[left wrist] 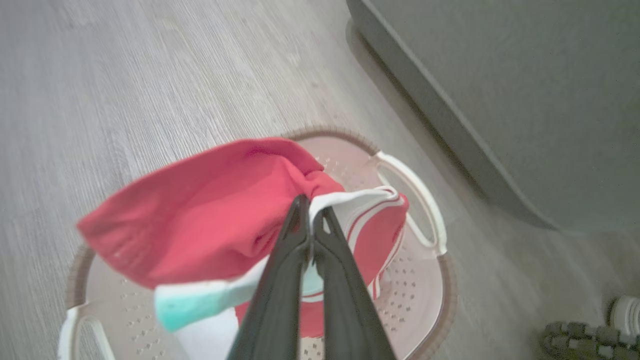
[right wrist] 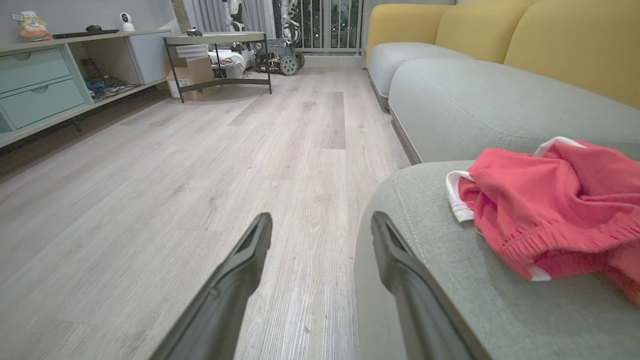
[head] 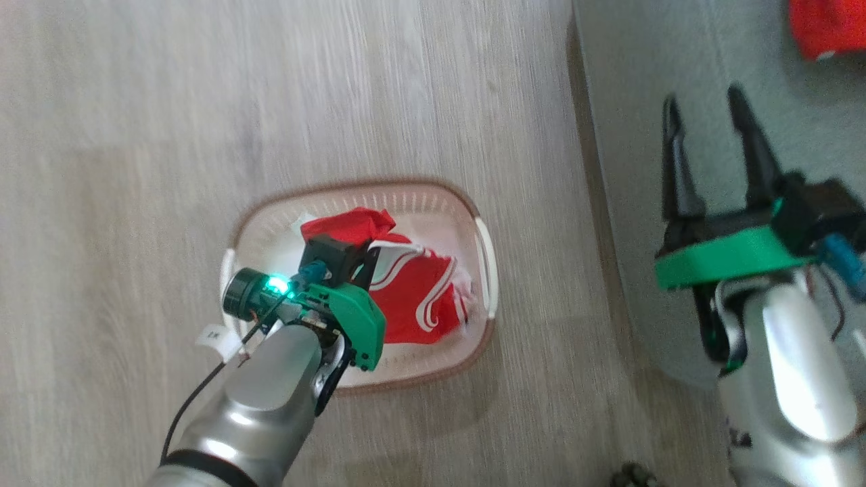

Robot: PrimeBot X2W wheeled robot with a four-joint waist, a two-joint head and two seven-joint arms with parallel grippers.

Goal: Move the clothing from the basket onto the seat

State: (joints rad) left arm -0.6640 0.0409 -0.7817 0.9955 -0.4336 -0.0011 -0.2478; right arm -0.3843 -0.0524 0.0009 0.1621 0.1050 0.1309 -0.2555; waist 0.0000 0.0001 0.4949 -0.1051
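Over the basket (head: pixel 406 184), our left tool (left wrist: pixel 312 205) is clamped on the clothing (left wrist: pixel 210 220). Its two dark fingers (left wrist: pixel 280 280) are pressed together where bunched red fabric meets a white, red-striped trim. From that pinch the red cloth fans out toward 9 o'clock in the left wrist view, and a pale panel droops toward 7 o'clock. We see from the head view that the whole bundle stays inside the basket's brown rim, but we cannot tell whether its lower folds touch the perforated bottom.

Our right tool (head: pixel 703 98) hangs well apart from the basket, at its 3 o'clock in the head view. The jaws are spread wide with nothing between them. In the right wrist view one finger shows against the floor (right wrist: pixel 200 165) and the other against the rounded edge of the seat (right wrist: pixel 425 230).

A second garment (right wrist: pixel 555 210), red with a white hem, lies crumpled on the seat at 3 o'clock in the right wrist view. It also shows at the 1 o'clock corner of the head view.

We find the basket standing on pale wood-look planks, with the grey-green seat at its 3 o'clock and a strip of floor between them. Farther out, yellow back cushions (right wrist: pixel 500 30) rise at 1 o'clock in the right wrist view. A low cabinet (right wrist: pixel 40 85) with pale green drawers lines the room at 10 o'clock.
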